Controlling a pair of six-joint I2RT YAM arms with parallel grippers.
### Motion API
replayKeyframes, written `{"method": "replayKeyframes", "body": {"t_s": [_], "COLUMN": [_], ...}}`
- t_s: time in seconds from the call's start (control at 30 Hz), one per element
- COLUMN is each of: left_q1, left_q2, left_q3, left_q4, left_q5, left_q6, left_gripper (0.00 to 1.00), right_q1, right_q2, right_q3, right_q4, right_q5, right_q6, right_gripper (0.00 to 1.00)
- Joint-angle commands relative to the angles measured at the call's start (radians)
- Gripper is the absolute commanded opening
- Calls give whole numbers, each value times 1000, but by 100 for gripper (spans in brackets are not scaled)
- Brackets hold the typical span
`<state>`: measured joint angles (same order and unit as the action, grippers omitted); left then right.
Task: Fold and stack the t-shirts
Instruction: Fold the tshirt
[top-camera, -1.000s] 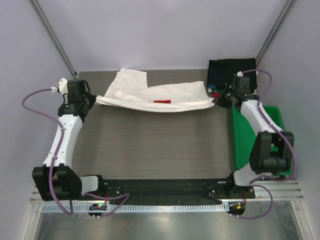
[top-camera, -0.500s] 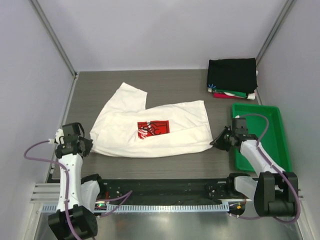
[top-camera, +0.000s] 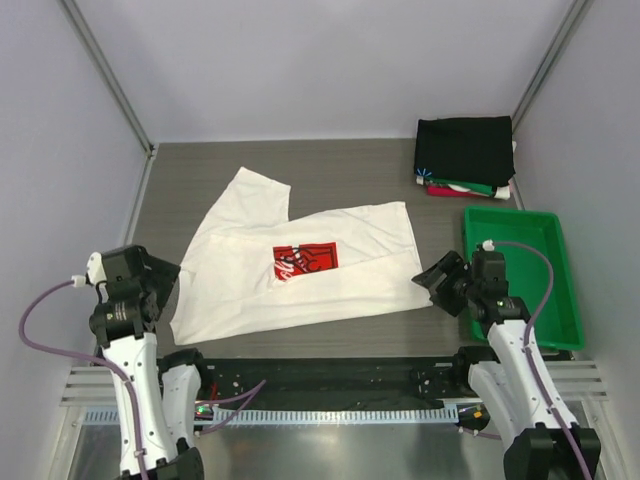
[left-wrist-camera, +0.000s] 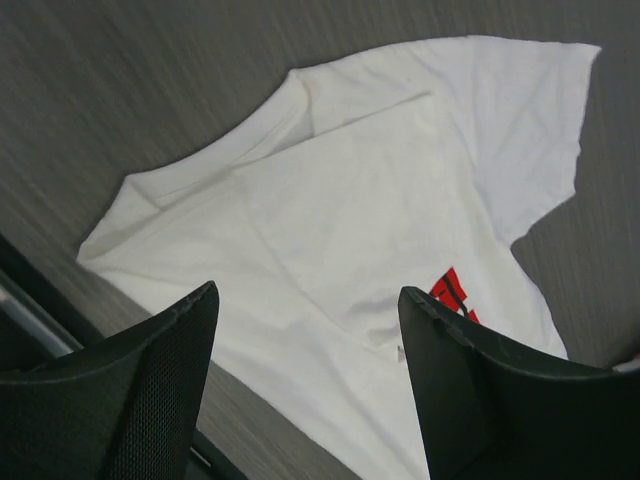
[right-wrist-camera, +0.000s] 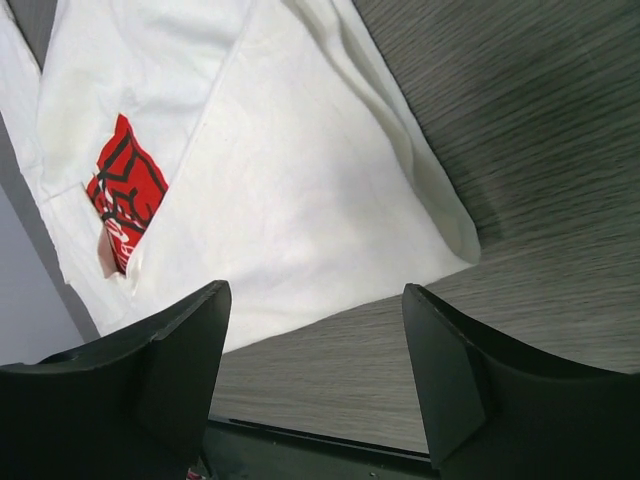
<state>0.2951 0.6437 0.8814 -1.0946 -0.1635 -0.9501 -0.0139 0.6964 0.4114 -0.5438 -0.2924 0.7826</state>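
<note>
Both stand wide open, holding nothing: the left gripper (top-camera: 165, 283) just off the white t-shirt's (top-camera: 300, 275) left end, the right gripper (top-camera: 433, 281) just off its right. The soft, creased tee lies flat on the grey wood-grain table (top-camera: 350, 175), its long axis left to right, a sleeve pointing far-left, red square print up.

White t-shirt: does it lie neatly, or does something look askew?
The white t-shirt lies skewed to the edges of the table. One sleeve sticks out toward the far left, and a fold covers part of the red print.
</note>
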Motion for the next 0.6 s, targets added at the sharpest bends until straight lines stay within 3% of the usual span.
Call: {"method": "replayKeyframes", "body": {"t_s": [0.0, 0.07, 0.2, 0.3, 0.47, 0.57], "left_q1": [3, -4, -152, -188, -195, -206], "left_q2": [65, 202, 495, 759, 1168, 1324], "left_q3": [33, 77, 293, 474, 755, 929], "left_q4": [186, 254, 331, 400, 490, 529], "left_q5": [209, 248, 121, 125, 127, 142], "left_q6": [160, 189, 319, 356, 386, 415], "left_gripper": [73, 74, 76, 76, 72, 71], "right_q1": [14, 70, 331, 444, 483, 491], "right_q2": [15, 64, 216, 267, 240, 215], "right_q3": [82, 127, 216, 207, 117, 84], "right_q4": [21, 47, 67, 184, 309, 340], "right_q5": [2, 59, 360, 433, 510, 512], "right_q6": [7, 0, -3, 20, -20, -20], "right_gripper": [76, 76, 79, 80, 80, 79]}}
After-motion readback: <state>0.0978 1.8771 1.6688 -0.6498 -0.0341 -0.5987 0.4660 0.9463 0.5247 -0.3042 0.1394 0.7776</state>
